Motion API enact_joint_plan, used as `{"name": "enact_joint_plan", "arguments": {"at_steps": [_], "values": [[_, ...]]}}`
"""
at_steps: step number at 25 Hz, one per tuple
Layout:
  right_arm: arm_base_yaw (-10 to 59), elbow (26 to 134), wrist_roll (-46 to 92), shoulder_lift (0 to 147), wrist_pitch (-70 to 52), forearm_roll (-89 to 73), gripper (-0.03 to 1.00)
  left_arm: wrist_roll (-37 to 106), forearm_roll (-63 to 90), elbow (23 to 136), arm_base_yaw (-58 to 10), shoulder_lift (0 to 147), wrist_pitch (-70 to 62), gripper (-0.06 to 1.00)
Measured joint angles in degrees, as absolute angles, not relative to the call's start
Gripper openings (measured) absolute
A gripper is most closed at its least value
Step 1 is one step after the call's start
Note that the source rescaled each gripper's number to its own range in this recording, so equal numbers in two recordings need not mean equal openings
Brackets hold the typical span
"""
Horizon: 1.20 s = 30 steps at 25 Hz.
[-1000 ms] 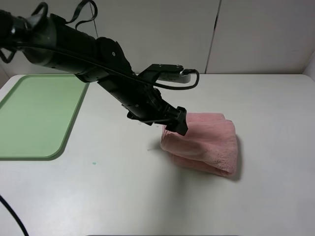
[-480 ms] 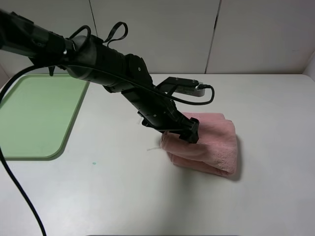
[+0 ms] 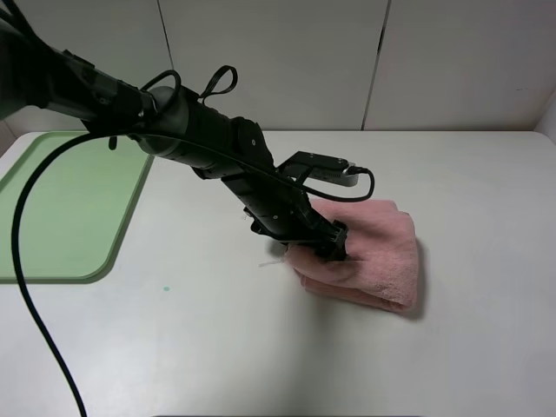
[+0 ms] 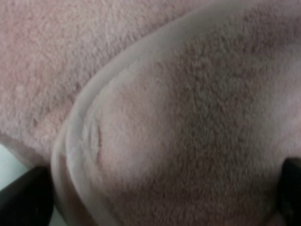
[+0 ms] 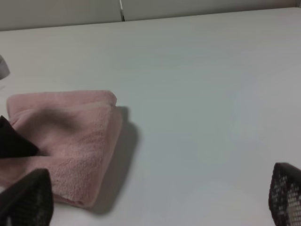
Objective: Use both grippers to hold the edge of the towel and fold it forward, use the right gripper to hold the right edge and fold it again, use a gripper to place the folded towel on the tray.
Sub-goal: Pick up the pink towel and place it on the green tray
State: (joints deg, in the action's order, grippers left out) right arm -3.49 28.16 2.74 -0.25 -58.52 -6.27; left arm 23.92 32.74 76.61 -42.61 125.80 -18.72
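Looks like a robot test lab, not a home. A bulky black robot arm [image 3: 200, 143] w/ loose black cables [image 3: 26, 261] works over a plain white surface [image 3: 217, 347], backed by bare pale wall panels [image 3: 269, 61] w/ a dark seam between them. The only props are a folded pink towel [image 3: 373, 252] and a pale green tray [image 3: 65, 204], laid out like a staged trial setup. No furniture or decor-type clutter visible; the room beyond the panels can't be made out, so prob. a lab or demo bench.
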Motion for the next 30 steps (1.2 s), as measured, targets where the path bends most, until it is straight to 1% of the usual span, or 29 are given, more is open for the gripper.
{"name": "enact_joint_plan", "arguments": {"at_steps": [9, 13, 15, 17, 20, 23, 24, 30], "values": [[-3.49, 28.16, 2.69, -0.25, -58.52, -6.27, 1.00, 24.15, 32.74, 79.50, -42.61, 127.77, -19.15, 0.88], [-3.49, 28.16, 2.69, -0.25, -58.52, -6.27, 1.00, 24.15, 32.58, 79.82, -42.74, 128.11, -19.09, 0.81], [-3.49, 28.16, 2.69, -0.25, -58.52, -6.27, 1.00, 24.15, 32.58, 79.89, -43.00, 128.28, -18.73, 0.74], [-3.49, 28.16, 2.69, -0.31, -58.46, -6.27, 1.00, 24.15, 32.58, 79.89, -43.52, 128.48, -17.92, 0.66], [-3.49, 28.16, 2.69, -0.35, -58.46, -6.27, 1.00, 24.15, 32.58, 79.89, -44.13, 128.74, -17.53, 0.47], [-3.49, 28.16, 2.69, -0.35, -58.46, -6.27, 1.00, 24.15, 32.63, 79.89, -44.32, 128.80, -17.42, 0.26], [-3.49, 28.16, 2.69, -0.35, -58.46, -6.27, 1.00, 24.10, 32.63, 79.89, -44.34, 128.80, -17.42, 0.24], [-3.49, 28.16, 2.69, -0.35, -58.46, -6.27, 1.00, 24.10, 32.63, 79.89, -44.69, 128.80, -17.42, 0.24]]}}
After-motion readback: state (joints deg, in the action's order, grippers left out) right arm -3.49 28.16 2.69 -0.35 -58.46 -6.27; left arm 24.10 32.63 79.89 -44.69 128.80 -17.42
